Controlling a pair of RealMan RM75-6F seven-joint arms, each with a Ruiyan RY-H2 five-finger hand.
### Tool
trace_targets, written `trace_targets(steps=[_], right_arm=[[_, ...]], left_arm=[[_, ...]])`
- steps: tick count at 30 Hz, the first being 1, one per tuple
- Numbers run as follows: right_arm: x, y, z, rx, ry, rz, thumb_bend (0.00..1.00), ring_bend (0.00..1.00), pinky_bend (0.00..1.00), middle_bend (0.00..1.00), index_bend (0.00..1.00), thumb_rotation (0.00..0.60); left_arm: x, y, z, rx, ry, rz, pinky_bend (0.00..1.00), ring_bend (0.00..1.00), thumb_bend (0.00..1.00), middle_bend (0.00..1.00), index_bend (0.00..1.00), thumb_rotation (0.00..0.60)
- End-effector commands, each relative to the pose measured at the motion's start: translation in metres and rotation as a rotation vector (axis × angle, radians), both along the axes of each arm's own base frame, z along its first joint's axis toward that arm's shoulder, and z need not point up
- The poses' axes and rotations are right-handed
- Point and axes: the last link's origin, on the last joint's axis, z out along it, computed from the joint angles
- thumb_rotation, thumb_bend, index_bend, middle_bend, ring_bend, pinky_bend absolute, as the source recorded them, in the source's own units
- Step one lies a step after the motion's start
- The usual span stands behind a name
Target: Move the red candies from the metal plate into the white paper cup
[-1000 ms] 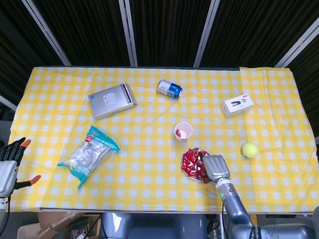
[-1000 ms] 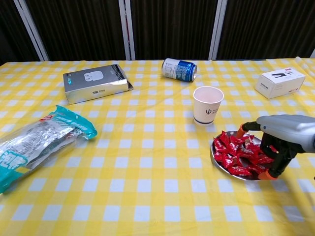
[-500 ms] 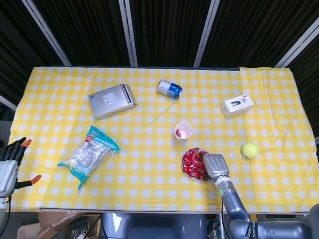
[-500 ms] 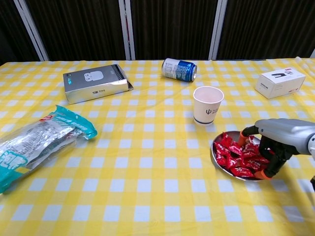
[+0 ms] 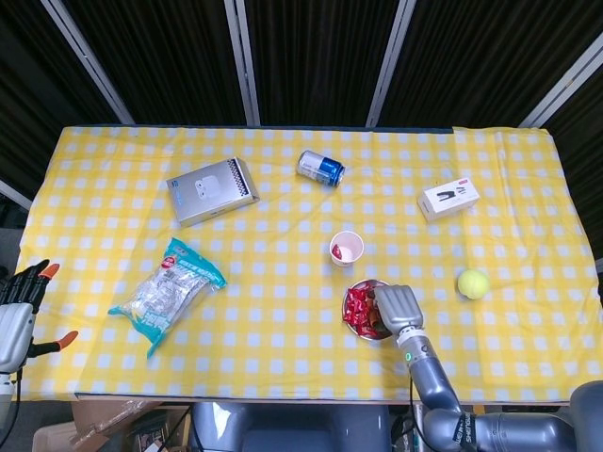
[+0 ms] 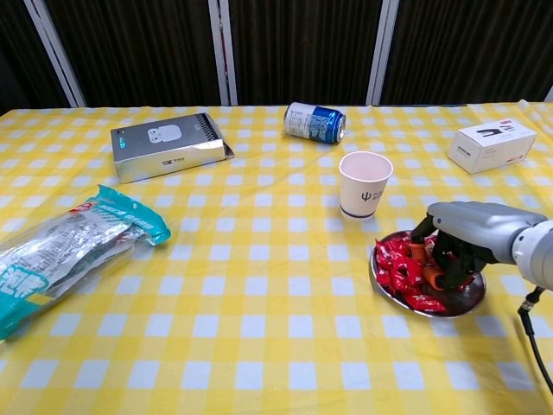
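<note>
A metal plate (image 5: 369,282) (image 6: 467,299) near the table's front edge carries a pile of red candies (image 5: 356,309) (image 6: 398,267). My right hand (image 5: 398,307) (image 6: 459,235) is over the plate's right half, fingers curled down into the pile. Whether they grip a candy is hidden. The white paper cup (image 5: 347,248) (image 6: 364,184) stands upright just behind the plate, and the head view shows something red inside it. My left hand (image 5: 14,309) hangs off the table's left edge, fingers apart and holding nothing.
A blue can (image 5: 321,168) (image 6: 314,122) lies on its side at the back. A grey box (image 5: 213,190) and a snack bag (image 5: 167,294) are on the left. A white box (image 5: 448,199) and a tennis ball (image 5: 473,283) are on the right.
My right hand has slid left from the plate's right rim to over the candies, and its fingers now dig into the pile. The left hand has not moved.
</note>
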Motion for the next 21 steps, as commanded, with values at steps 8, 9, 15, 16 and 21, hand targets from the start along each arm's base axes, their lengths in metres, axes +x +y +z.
trace_targets(steps=[8, 9, 15, 16, 21], right_arm=[[0.015, -0.011, 0.004, -0.04, -0.041, 0.029, 0.71, 0.86, 0.96, 0.83, 0.65, 0.6], [0.016, -0.012, 0.006, -0.045, -0.044, 0.031, 0.71, 0.86, 0.96, 0.83, 0.65, 0.6], [0.024, -0.019, 0.018, -0.075, -0.054, 0.039, 0.73, 0.86, 0.96, 0.83, 0.66, 0.6], [0.025, -0.02, 0.021, -0.081, -0.055, 0.04, 0.73, 0.86, 0.96, 0.83, 0.66, 0.6], [0.029, -0.023, 0.032, -0.098, -0.061, 0.04, 0.73, 0.86, 0.96, 0.83, 0.66, 0.6]], left_arm=[[-0.002, 0.001, 0.0, -0.002, -0.004, 0.003, 0.0, 0.0, 0.04, 0.0, 0.0, 0.6], [-0.001, 0.001, 0.0, -0.002, -0.005, 0.002, 0.0, 0.0, 0.04, 0.0, 0.0, 0.6], [-0.001, 0.002, 0.0, -0.003, -0.009, 0.006, 0.0, 0.0, 0.04, 0.0, 0.0, 0.6], [0.0, 0.002, 0.0, -0.004, -0.009, 0.005, 0.0, 0.0, 0.04, 0.0, 0.0, 0.6], [0.0, 0.002, 0.0, -0.005, -0.008, 0.006, 0.0, 0.0, 0.04, 0.0, 0.0, 0.6]])
